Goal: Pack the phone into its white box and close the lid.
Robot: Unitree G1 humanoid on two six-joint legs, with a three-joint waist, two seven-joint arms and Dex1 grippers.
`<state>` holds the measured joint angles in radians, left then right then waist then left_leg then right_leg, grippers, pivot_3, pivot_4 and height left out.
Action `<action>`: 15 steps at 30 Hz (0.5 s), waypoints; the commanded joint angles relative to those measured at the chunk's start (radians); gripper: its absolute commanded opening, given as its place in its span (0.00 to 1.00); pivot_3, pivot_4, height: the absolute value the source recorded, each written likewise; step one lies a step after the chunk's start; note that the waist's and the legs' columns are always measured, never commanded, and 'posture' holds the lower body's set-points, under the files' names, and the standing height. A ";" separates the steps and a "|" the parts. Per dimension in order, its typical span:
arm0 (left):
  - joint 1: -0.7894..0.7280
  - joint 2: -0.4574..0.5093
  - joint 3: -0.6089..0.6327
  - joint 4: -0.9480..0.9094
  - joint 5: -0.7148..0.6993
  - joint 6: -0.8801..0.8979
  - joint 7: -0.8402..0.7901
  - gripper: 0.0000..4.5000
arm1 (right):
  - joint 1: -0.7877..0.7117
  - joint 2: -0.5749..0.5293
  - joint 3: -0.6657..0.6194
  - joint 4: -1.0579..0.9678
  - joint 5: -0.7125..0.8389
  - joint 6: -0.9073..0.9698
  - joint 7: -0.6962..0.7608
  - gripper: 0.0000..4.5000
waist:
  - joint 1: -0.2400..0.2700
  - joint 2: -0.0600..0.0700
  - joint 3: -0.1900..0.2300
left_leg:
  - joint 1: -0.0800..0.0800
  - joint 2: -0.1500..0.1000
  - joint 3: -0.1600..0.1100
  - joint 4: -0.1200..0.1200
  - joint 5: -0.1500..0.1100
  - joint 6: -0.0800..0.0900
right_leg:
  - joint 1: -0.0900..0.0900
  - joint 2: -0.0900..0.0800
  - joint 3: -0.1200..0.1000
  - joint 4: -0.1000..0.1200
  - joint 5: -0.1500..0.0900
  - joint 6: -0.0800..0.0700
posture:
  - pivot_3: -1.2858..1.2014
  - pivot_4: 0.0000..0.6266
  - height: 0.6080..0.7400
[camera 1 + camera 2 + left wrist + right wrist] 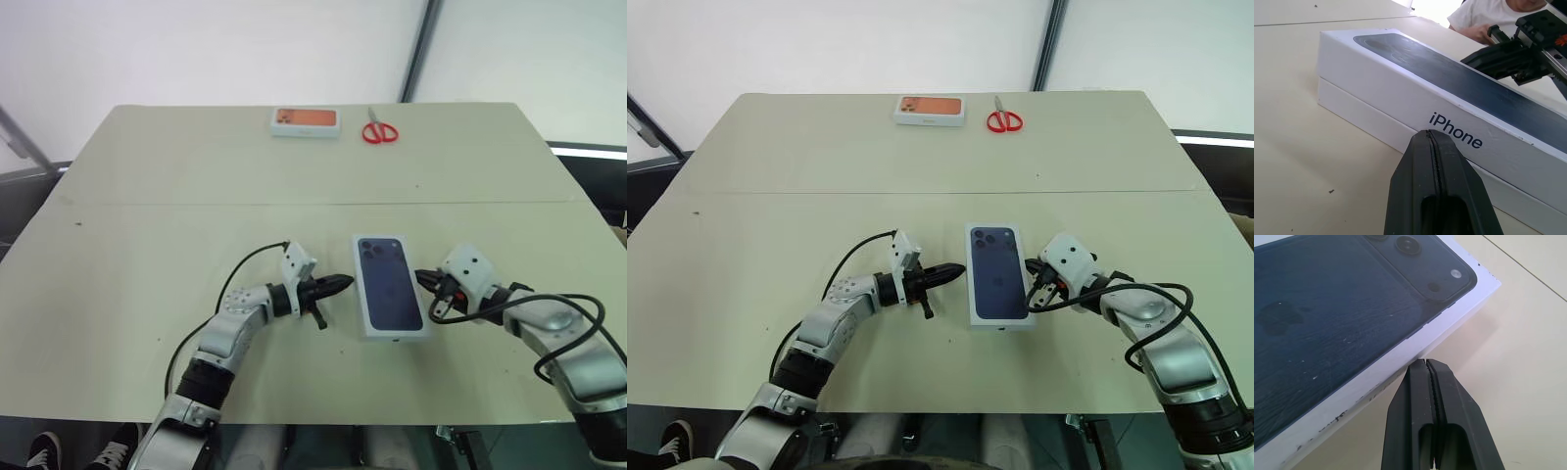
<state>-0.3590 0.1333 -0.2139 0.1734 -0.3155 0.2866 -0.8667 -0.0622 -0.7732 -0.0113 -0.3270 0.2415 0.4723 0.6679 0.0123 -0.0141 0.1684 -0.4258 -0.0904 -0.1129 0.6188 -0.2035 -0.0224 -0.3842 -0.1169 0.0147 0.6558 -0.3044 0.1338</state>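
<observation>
— On the near half of the desk (147, 196), what lies between the two arms?

— The lid (390, 282), sitting on the white box (1359, 116), so the package looks closed. Its top carries a dark blue phone picture with a camera square at the far corner. The left wrist view shows a seam along the side wall: lid above, a strip of the box's wall below.

— Any writing?

— "iPhone" in black letters on the lid's long side wall, read from the left wrist view. The right wrist view shows some small print on the other side wall, too fine to read.

— And the jaws?

— The left gripper (343, 284) has its jaws pressed together, holding nothing, its tip just beside the lid's left long side. The right gripper (423, 279) is likewise pinched closed and empty, its tip near the right long side, close to the far corner.

— The phone itself?

— Not something I can tell; the package is closed.

— Further back?

— An orange-topped white box (305, 121) near the far edge, with red-handled scissors (378, 130) just to its right.
</observation>
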 commanded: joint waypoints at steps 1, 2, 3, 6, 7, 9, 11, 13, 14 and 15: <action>-0.023 -0.018 -0.007 -0.023 0.000 -0.015 0.005 0.00 | -0.002 0.007 -0.012 -0.027 -0.009 -0.026 0.006 0.01 | 0.000 0.000 0.000 | 0.000 0.000 0.000 0.000 0.000 0.000 | 0.000 0.000 0.000 0.000 0.000 0.000 | 0.52 0.24 1.00; -0.023 -0.017 -0.004 -0.023 -0.001 -0.008 0.006 0.00 | -0.001 0.008 -0.012 -0.028 -0.011 -0.028 0.009 0.01 | 0.000 0.000 0.000 | 0.000 0.000 0.000 0.000 0.000 0.000 | 0.000 0.000 0.000 0.000 0.000 0.000 | 0.52 0.24 1.00; -0.021 -0.016 -0.003 -0.026 -0.002 -0.005 0.006 0.00 | 0.001 0.010 -0.014 -0.031 -0.010 -0.027 0.011 0.01 | 0.000 0.000 0.000 | 0.000 0.000 0.000 0.000 0.000 0.000 | 0.000 0.000 0.000 0.000 0.000 0.000 | 0.52 0.24 1.00; -0.006 0.002 -0.005 -0.039 0.002 -0.011 -0.007 0.00 | -0.003 0.015 -0.018 -0.033 -0.010 -0.026 0.014 0.01 | -0.001 0.000 0.000 | 0.000 0.000 0.000 0.000 0.000 0.000 | 0.000 0.000 0.000 0.000 0.000 0.000 | 0.52 0.24 1.00; -0.003 0.005 -0.004 -0.043 0.000 -0.011 -0.009 0.00 | -0.004 0.016 -0.020 -0.033 -0.011 -0.025 0.015 0.01 | -0.001 0.000 0.000 | 0.000 0.000 0.000 0.000 0.000 0.000 | 0.000 0.000 0.000 0.000 0.000 0.000 | 0.52 0.24 1.00; -0.002 0.011 0.001 -0.051 -0.006 -0.006 -0.009 0.00 | -0.007 0.017 -0.022 -0.039 -0.007 -0.027 0.024 0.01 | -0.001 0.000 0.000 | 0.000 0.000 0.000 0.000 0.000 0.000 | 0.000 0.000 0.000 0.000 0.000 0.000 | 0.52 0.24 1.00; -0.002 0.014 0.007 -0.061 -0.015 0.001 -0.008 0.00 | -0.007 0.017 -0.022 -0.048 0.001 -0.018 0.034 0.01 | -0.001 0.000 0.000 | 0.000 0.000 0.000 0.000 0.000 0.000 | 0.000 0.000 0.000 0.000 0.000 0.000 | 0.52 0.24 1.00; 0.000 0.015 0.007 -0.066 -0.013 0.002 -0.003 0.00 | -0.006 0.011 -0.017 -0.050 -0.018 -0.024 0.031 0.01 | -0.001 0.000 0.000 | 0.000 0.000 0.000 0.000 0.000 0.000 | 0.000 0.000 0.000 0.000 0.000 0.000 | 0.52 0.24 1.00; 0.003 0.016 0.005 -0.068 -0.010 0.002 -0.002 0.00 | -0.006 0.014 -0.019 -0.050 -0.015 -0.022 0.033 0.01 | -0.001 0.000 0.000 | 0.000 0.000 0.000 0.000 0.000 0.000 | 0.000 0.000 0.000 0.000 0.000 0.000 | 0.52 0.24 1.00; 0.005 0.016 0.004 -0.069 -0.010 0.003 -0.001 0.00 | -0.007 0.016 -0.019 -0.049 -0.014 -0.021 0.033 0.01 | -0.001 0.000 0.000 | 0.000 0.000 0.000 0.000 0.000 0.000 | 0.000 0.000 0.000 0.000 0.000 0.000 | 0.52 0.24 1.00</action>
<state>-0.3561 0.1530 -0.2123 0.1422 -0.3151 0.2951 -0.8673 -0.0597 -0.7628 -0.0115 -0.3305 0.2190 0.4705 0.6929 0.0116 -0.0140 0.1684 -0.4258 -0.0903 -0.1129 0.6187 -0.2035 -0.0224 -0.3844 -0.1168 0.0147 0.6558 -0.3044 0.1338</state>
